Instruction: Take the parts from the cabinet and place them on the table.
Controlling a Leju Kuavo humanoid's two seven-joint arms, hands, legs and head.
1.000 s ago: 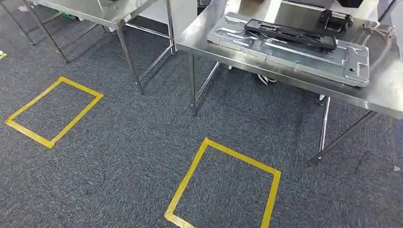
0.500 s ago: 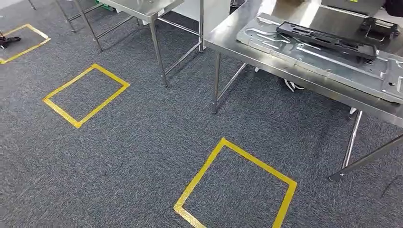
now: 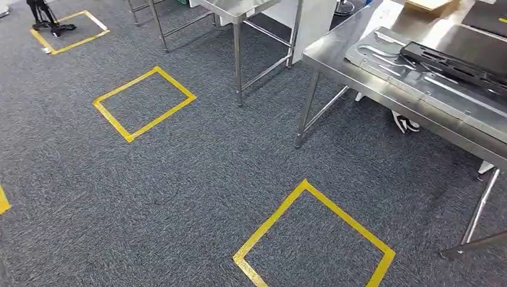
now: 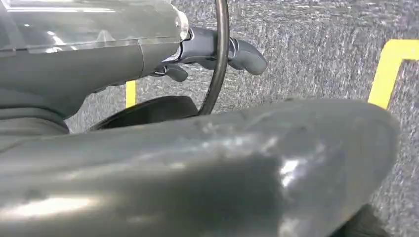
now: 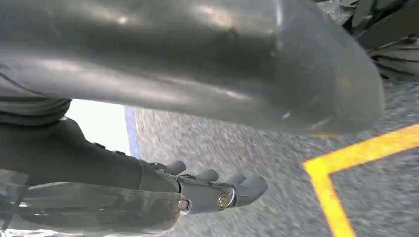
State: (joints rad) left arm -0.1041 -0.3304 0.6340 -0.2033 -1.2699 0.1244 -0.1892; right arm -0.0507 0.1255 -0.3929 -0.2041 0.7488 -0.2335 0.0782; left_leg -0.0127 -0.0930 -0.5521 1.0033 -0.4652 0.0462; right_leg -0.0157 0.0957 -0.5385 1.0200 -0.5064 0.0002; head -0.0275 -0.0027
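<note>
1. Head view: the whole picture has slid since a second ago. The robot is turning, so nothing on the table (image 3: 326,57) has moved.
2. Two parts sit on that table: a grey plate (image 3: 406,75) with a black part (image 3: 451,60) lying on top of it.
3. I think the robot is heading off to fetch more parts.
4. Head view gives the room, with yellow squares (image 3: 143,101) on the floor.
5. Wrist views give the hands, hanging over the floor. The right hand (image 5: 212,190) holds nothing, fingers out straight. The left hand (image 4: 217,54) is partly hidden by a cable, but I can see that its fingers are open and it holds nothing.
</note>
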